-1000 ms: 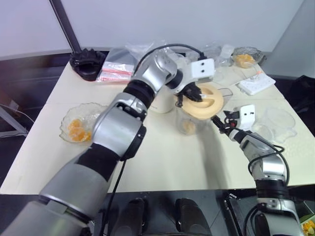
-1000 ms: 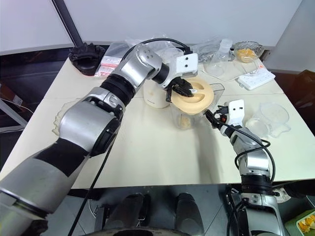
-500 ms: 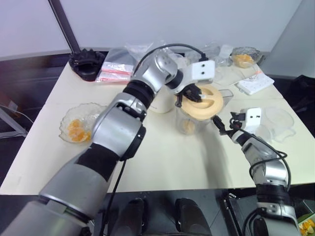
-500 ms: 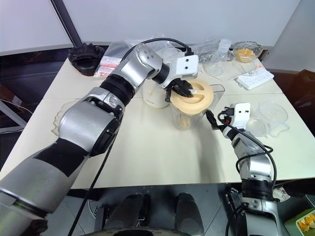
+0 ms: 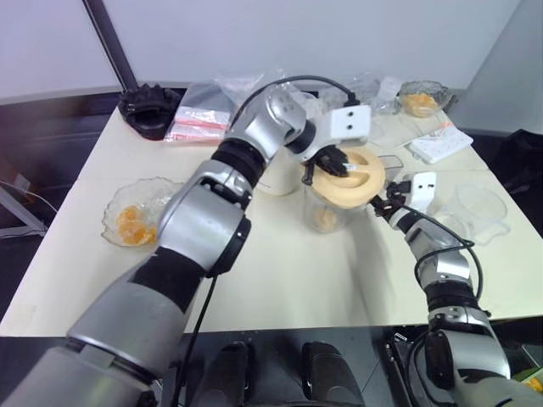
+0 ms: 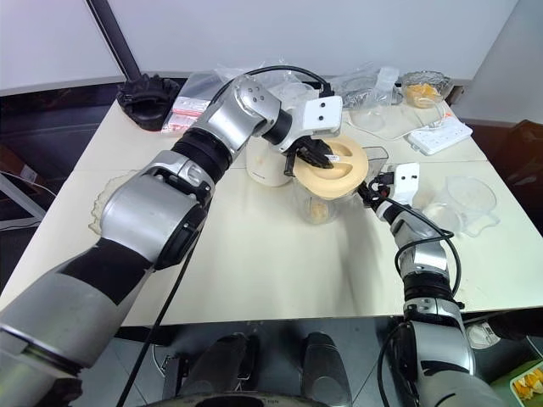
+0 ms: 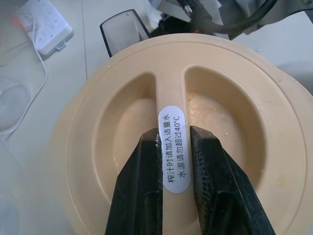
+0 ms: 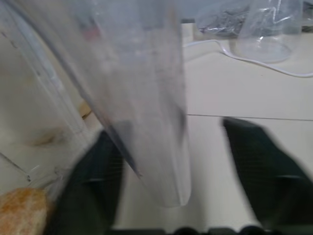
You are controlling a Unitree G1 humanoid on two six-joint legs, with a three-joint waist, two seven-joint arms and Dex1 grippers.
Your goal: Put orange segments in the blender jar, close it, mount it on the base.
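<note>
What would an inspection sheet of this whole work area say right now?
Surface: cream table, two joined tops.
Job's things: clear plastic blender jar holding orange segments; cream-white rounded base behind it.
Clutter: scalloped glass bowl, black ridged round object, plastic bags, clear shallow cup.
Grippers: left gripper pinching the pale-orange round lid; right gripper open around the jar's handle.
Cables: white power strip.
Surroundings: grey wall.
</note>
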